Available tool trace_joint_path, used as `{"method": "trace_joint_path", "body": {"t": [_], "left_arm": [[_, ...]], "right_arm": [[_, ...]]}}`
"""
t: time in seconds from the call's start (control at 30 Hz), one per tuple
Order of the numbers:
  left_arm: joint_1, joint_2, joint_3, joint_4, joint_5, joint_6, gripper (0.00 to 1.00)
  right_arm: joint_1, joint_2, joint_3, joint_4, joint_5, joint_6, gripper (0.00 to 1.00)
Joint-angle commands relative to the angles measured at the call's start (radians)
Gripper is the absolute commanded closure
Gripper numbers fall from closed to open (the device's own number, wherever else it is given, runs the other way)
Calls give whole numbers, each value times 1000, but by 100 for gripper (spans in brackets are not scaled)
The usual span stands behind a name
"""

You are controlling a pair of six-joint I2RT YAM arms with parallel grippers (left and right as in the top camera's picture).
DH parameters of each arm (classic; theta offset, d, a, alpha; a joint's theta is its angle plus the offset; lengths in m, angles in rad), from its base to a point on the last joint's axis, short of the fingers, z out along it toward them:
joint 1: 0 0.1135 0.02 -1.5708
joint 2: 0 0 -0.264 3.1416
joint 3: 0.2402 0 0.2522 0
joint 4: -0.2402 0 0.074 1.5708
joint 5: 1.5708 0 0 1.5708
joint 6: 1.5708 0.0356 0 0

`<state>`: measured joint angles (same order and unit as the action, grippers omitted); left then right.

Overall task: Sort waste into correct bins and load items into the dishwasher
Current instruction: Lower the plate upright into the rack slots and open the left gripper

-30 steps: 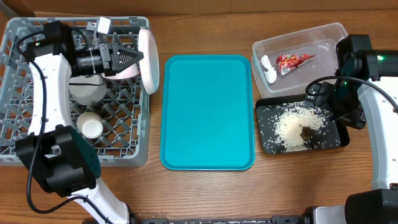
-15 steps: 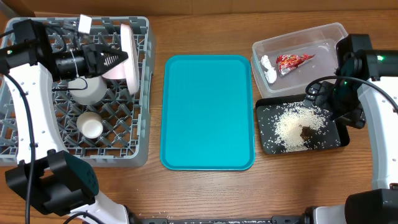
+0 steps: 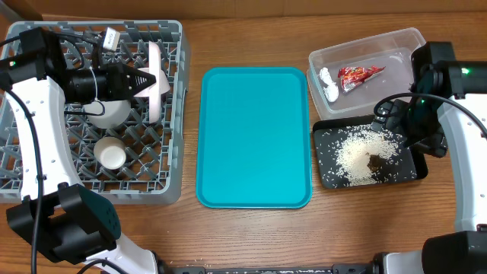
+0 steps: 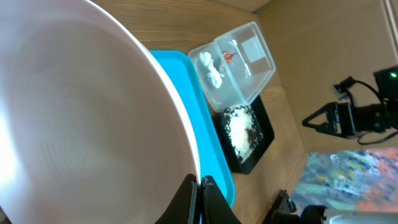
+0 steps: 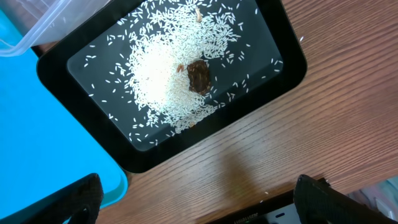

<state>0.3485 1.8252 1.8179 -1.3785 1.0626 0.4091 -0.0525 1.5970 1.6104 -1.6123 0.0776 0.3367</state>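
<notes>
Left wrist: plate (image 4: 81, 112) mostly off-frame

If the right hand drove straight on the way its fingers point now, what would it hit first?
Most likely the black tray, around its rice pile. The right hand is open and empty, angled down over it with nothing in between. Depth is unclear, so the bare table beside the tray is possible.

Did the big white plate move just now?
Yes. The white plate went left, away from the teal tray, deeper into the grey rack.
</notes>
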Motion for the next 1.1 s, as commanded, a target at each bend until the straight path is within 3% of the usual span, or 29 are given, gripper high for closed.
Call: {"method": "trace_joint_path", "body": {"t": [0.0, 0.63, 1.07], "left_arm": [[-5, -14, -11, -21, 70, 87, 96], [-23, -3, -11, -30, 117, 127, 96], [-20, 128, -11, -31, 136, 130, 96]], "right_arm": [[-5, -15, 25, 3, -1, 4, 0], [-5, -15, 25, 5, -1, 4, 0], [-5, -15, 25, 3, -1, 4, 0]]}}
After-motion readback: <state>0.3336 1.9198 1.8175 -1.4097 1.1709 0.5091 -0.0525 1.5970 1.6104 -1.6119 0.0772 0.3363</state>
